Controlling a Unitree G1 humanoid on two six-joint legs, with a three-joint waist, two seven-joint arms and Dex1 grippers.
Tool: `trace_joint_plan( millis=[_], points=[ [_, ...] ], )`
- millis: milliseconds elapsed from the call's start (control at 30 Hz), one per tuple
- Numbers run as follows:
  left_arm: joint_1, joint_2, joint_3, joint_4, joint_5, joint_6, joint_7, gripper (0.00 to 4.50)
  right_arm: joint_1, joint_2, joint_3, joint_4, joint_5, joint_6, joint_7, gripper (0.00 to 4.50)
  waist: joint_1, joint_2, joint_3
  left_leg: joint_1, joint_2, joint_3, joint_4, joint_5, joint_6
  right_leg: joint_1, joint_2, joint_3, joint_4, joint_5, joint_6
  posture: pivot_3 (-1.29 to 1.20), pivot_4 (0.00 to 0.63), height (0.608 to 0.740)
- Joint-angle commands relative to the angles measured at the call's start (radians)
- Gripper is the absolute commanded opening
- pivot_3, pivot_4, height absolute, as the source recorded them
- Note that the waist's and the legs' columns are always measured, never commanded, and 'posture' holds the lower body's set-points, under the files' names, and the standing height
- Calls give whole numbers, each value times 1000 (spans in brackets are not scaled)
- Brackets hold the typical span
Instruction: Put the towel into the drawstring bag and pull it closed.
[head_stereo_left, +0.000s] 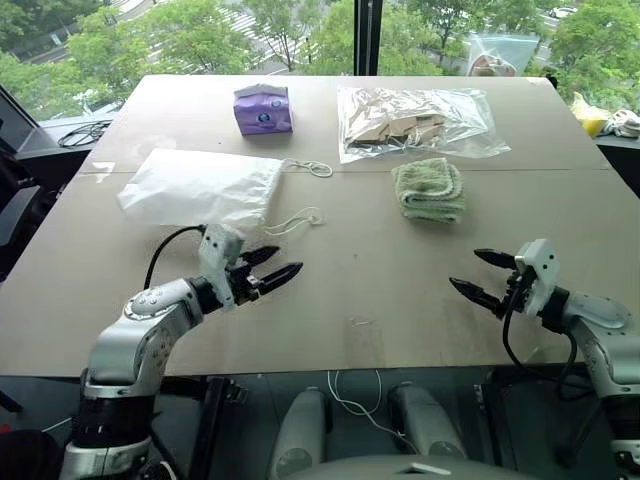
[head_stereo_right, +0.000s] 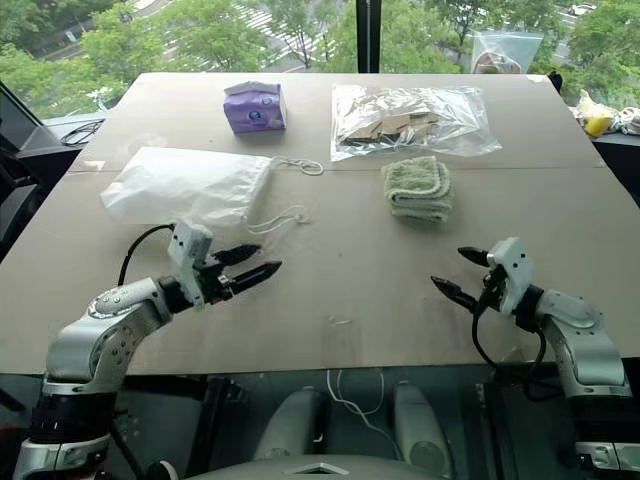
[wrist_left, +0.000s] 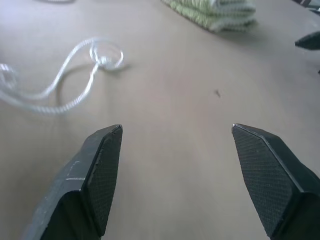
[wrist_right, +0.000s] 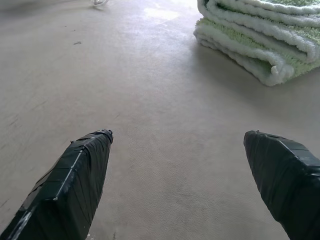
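- Left gripper (head_stereo_left: 276, 268) hung over bare tabletop, black fingers spread wide, nothing held.
- White semi-translucent drawstring bag (head_stereo_left: 205, 187) lay flat at left, mouth twd centre, thin white cords (head_stereo_left: 300, 219) looping out just beyond the left fingertips.
- Folded pale green fluffy towel (head_stereo_left: 429, 188) sat right of centre, well apart from bag, just before a clear plastic bag of brown items (head_stereo_left: 415, 122).
- Right gripper (head_stereo_left: 482, 275) was fully open, empty, short of towel.
- Best approach, prob.: right pinches towel across whole fold; left lifts the bag's top layer only.
- Couldn't tell if bag mouth was open.
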Motion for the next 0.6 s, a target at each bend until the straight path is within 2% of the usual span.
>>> trace_joint_plan(
  millis=[33,133,267,333,467,600],
  points=[
    [-96,-10,58,-65,-121,61,14,3566,-20,-4,-19,-31,22,-14,4,4500,0,0,0,0,0,0,0,0,0,0,0,0,0,0,0,0,150,740],
    [-234,-60,90,-43,-197,99,86,3566,-39,-2,-26,-46,45,-6,13,4500,1,0,0,0,0,0,0,0,0,0,0,0,0,0,0,0,150,740],
    [-349,-101,46,20,-80,63,230,3566,-78,9,-28,-104,109,23,29,4500,-3,0,0,0,0,-1,1,0,0,1,0,0,0,2,2,0,150,740],
    [-387,-125,16,70,34,-12,321,3566,-104,14,-5,-124,115,26,34,4500,-5,0,0,0,0,-1,0,0,0,1,1,0,0,2,4,0,150,740],
    [-392,-176,-14,102,198,-102,488,3566,-163,39,15,-152,160,44,52,4500,-2,0,0,0,0,-1,0,0,0,1,1,0,0,3,4,0,150,740],
    [-308,-203,-98,59,333,-99,575,3566,-213,87,-15,-152,245,39,64,4500,0,0,0,0,-1,-1,-1,0,0,0,0,0,-1,3,4,0,150,740]
  ],
)
